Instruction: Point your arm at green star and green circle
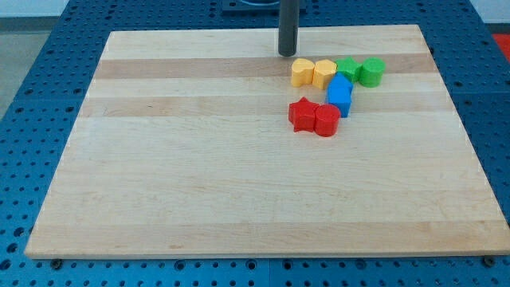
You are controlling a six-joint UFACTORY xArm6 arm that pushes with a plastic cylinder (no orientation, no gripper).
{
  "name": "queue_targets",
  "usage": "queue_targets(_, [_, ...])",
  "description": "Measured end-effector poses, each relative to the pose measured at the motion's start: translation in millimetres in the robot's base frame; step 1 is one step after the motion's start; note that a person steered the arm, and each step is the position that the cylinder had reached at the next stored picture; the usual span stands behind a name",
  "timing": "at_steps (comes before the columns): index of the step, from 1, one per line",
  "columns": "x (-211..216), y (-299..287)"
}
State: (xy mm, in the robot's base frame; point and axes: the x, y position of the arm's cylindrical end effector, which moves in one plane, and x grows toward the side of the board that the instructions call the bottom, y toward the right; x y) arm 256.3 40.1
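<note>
Green star (347, 67) + green circle (371, 71) touch side by side near table (199, 175) top edge, view's right. My tip (287, 53) is left of both, apart; yellow blocks (313, 72) sit between. End effector = bare rod, holds nothing. Next move prob. rightward.

two yellow blocks (312, 72), green star (347, 68), green circle (371, 72), two blue blocks (340, 96), two red blocks (314, 117).
</note>
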Motion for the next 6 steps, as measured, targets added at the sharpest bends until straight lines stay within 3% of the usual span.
queue_targets(6, [1,103])
